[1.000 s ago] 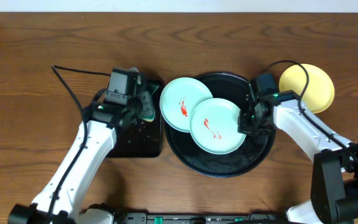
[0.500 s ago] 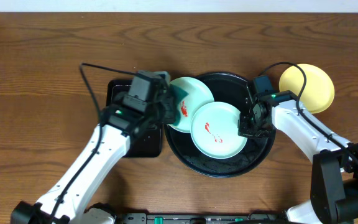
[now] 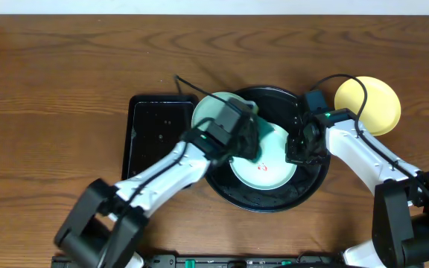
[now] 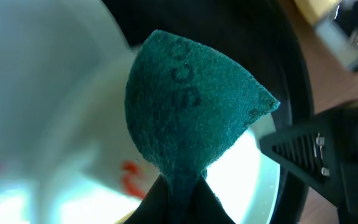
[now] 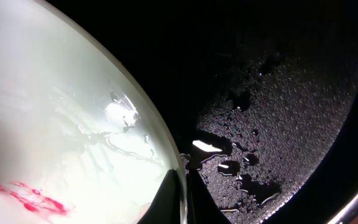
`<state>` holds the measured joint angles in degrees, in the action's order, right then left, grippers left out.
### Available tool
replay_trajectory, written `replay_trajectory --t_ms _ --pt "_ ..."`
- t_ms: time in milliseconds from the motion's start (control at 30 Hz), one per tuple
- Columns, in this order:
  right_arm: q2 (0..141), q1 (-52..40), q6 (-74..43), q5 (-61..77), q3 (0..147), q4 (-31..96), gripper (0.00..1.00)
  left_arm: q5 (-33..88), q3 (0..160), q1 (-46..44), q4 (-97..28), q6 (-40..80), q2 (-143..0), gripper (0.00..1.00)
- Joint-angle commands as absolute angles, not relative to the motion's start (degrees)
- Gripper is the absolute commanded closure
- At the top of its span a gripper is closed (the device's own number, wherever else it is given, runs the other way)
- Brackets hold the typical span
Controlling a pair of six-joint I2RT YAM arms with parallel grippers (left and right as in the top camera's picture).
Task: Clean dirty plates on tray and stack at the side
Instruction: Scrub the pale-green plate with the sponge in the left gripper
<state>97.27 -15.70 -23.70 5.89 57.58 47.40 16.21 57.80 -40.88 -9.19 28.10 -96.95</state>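
Note:
Two pale mint plates lie on the round black tray (image 3: 311,179). The front plate (image 3: 270,171) bears a red smear (image 3: 261,167); the back plate (image 3: 207,112) is partly under my left arm. My left gripper (image 3: 248,138) is shut on a dark green scrub pad (image 4: 188,115) and holds it over the front plate (image 4: 73,186), next to the smear (image 4: 129,177). My right gripper (image 3: 295,151) is shut on that plate's right rim (image 5: 178,180). The smear also shows in the right wrist view (image 5: 36,199). The pale yellow plate (image 3: 369,103) lies on the table to the right of the tray.
A rectangular black tray (image 3: 155,141) sits left of the round tray. Water drops lie on the round tray's floor (image 5: 253,143). My left arm crosses the rectangular tray and the back plate.
My left arm has swung right from the rectangular tray, carrying the green pad across the back plate to the front plate. The right gripper has stayed on the plate's rim.

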Motion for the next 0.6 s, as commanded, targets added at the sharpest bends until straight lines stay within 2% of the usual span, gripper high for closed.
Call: replay_trajectory --t_ms 0,233,433,567 --pt "96.6 -16.0 -24.4 4.5 57.3 47.6 0.99 16.5 59.2 -43.8 -7.9 33.8 -99.7 0.93" --pt "96.6 -16.0 -24.4 3.5 57.3 47.6 0.99 14.1 59.2 -46.9 -10.2 36.8 -102.6 0.92" --pt "96.6 -16.0 -24.4 3.2 57.3 47.6 0.99 -5.9 59.2 -45.7 -20.4 36.8 -102.5 0.93" --pt "96.7 -16.0 -24.4 3.2 57.3 47.6 0.99 -10.0 59.2 -44.8 -22.5 36.7 -101.8 0.93"
